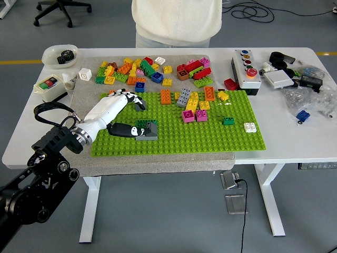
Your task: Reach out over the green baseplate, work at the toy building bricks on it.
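head view: left robot hand (113, 108) over green baseplate's (210, 134) left edge.

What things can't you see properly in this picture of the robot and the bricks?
- Left hand, head view: it covers the bricks at the green baseplate's far left corner, so whether its fingers hold one cannot be told.
- Right arm: out of the picture altogether.
- Person at the far side: cut off by the top edge; hands unseen.
- Dark things in the white bowl: too small to name.
- Clear bags at the right: contents blurred.
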